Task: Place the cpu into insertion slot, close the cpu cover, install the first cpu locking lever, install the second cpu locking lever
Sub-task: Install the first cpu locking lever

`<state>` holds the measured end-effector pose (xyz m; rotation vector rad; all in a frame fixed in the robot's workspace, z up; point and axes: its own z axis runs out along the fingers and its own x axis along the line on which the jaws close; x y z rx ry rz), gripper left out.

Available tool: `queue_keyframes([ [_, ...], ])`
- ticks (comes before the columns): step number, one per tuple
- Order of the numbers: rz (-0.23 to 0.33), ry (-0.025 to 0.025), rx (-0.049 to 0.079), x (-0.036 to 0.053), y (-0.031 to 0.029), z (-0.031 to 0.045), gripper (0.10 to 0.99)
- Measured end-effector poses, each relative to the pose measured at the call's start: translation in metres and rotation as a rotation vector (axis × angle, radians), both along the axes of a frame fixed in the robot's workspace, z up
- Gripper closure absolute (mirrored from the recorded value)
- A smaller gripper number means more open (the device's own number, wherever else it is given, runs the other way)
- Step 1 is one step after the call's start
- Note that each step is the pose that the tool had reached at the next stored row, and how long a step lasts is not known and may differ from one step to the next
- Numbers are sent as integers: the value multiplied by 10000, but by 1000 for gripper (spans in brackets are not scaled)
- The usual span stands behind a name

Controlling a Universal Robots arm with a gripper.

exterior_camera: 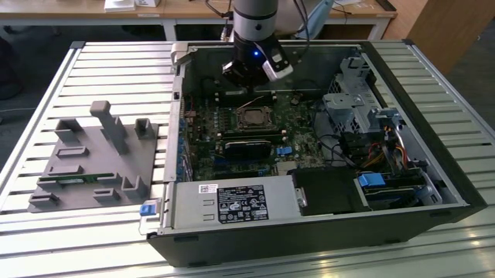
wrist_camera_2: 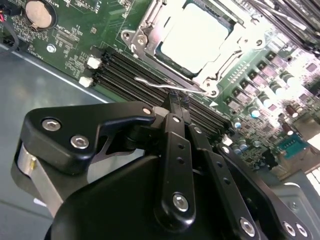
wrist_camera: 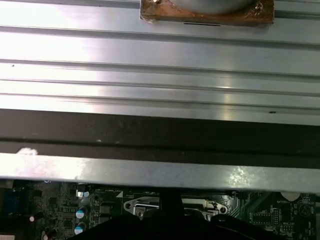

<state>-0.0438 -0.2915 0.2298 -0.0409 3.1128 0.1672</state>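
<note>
Hovering above the green motherboard [exterior_camera: 255, 124], my black two-finger gripper [wrist_camera_2: 176, 100] has its fingers pressed together, holding nothing. The silvery-grey square cpu [wrist_camera_2: 196, 36] sits in the black-framed insertion slot [exterior_camera: 254, 119], and the thin metal cpu cover [wrist_camera_2: 227, 47] appears closed over it. A wire locking lever [wrist_camera_2: 165, 86] lies just beside my fingertips, apparently unlatched. Long black memory slots [wrist_camera_2: 150, 80] and the grey case wall [exterior_camera: 270, 63] limit clearance.

cpu [wrist_camera_2: 196, 37]: we see its flat silvery top seated level in the socket | insertion slot [exterior_camera: 254, 117]: square, on the green motherboard | cpu cover [wrist_camera_2: 150, 22]: thin metal frame lying closed around the cpu, window over its middle
</note>
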Motion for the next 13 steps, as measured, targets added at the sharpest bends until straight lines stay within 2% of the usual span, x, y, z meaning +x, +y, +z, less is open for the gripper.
queue_keyframes([
  [13,-10,0,0,50,12,-80,965],
])
